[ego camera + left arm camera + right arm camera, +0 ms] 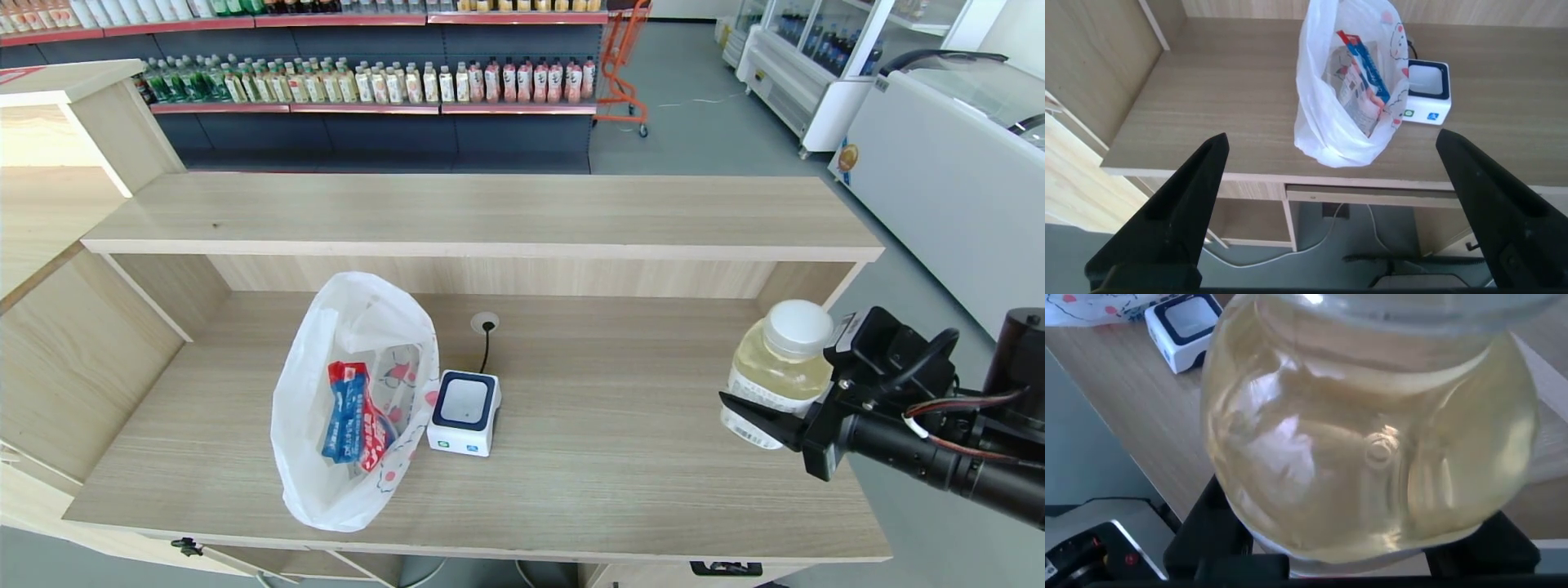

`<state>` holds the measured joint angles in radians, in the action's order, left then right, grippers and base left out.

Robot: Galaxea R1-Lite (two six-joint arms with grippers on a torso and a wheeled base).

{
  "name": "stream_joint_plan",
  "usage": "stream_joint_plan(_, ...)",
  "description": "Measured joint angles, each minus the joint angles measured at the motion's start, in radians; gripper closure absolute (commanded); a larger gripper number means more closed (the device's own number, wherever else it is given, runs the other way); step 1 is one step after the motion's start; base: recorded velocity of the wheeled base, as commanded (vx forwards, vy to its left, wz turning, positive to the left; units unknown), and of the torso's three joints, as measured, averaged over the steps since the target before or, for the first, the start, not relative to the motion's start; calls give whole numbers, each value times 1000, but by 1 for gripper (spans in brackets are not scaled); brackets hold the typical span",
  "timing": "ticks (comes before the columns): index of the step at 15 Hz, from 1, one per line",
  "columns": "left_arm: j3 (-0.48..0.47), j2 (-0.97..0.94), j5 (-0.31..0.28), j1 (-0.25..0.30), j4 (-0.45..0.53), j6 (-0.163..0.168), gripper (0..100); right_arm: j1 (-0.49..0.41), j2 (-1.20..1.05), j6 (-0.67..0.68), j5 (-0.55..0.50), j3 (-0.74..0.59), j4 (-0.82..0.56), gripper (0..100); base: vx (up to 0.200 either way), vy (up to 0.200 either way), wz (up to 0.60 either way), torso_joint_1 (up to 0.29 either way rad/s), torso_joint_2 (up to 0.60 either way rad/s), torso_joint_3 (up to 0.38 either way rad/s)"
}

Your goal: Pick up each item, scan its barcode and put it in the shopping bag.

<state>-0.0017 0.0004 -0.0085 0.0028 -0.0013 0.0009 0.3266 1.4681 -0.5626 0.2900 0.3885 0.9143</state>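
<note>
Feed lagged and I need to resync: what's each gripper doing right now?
Left gripper: open, empty.
Right gripper: closed on the bottle.

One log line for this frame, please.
right gripper: shut on bottle, at counter right end | left gripper: open, before counter front edge | shopping bag: red-blue packet inside, scanner beside it

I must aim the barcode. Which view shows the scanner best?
The head view: the scanner sits whole beside the shopping bag, window up. The left wrist view shows it farther off; the right wrist view, beyond the bottle.
</note>
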Motion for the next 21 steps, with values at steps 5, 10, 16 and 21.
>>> stream_joint_plan(5,0,0,0,0,0,1,0,9,-10,90,19,-11,0,100,0,200,0,5,6,3)
stream_joint_plan(10,0,0,0,0,0,2,0,6,-5,121,31,-10,1,100,0,200,0,1,1,0)
stream_joint_plan(16,0,0,0,0,0,5,0,-40,31,126,51,-4,17,100,0,167,0,1,4,1)
stream_joint_plan(21,0,0,0,-1,0,7,0,-61,82,126,86,-4,87,100,40,0,0,0,0,2)
